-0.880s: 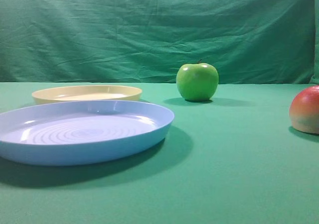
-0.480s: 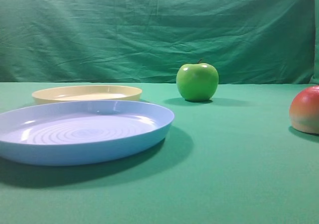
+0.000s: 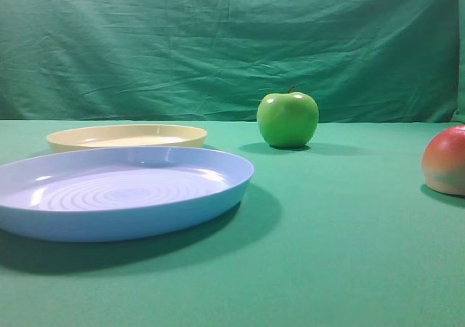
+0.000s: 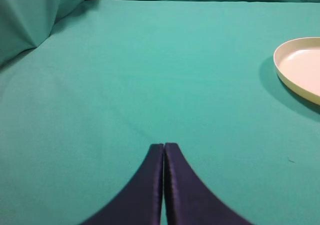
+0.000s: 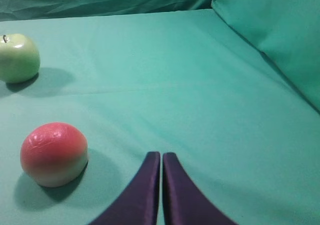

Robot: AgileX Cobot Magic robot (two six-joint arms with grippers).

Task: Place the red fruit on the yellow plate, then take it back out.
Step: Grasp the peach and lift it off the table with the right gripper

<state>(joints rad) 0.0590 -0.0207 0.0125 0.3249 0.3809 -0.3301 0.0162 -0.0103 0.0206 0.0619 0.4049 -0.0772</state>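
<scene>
So the red fruit (image 5: 54, 154) is seen sitting on the green worktop (image 3: 349, 254), well apart from the yellow plate (image 3: 127, 135), with a green apple (image 3: 288, 119) set between them further back. A blue plate (image 3: 120, 192) is parked just in front of the yellow one (nearly touching). Both the left hand (image 4: 164, 146) and right hand (image 5: 161, 155) are pressed together, nothing held. Open cloth is left beside the fruit.

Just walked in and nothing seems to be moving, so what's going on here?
Nothing is being handled at this moment. The left gripper and right gripper both have their jaws shut, holding nothing, above the green cloth. The red fruit sits on the cloth near the right gripper, not on the yellow plate, which is empty behind the blue plate. A green apple stands apart.
</scene>
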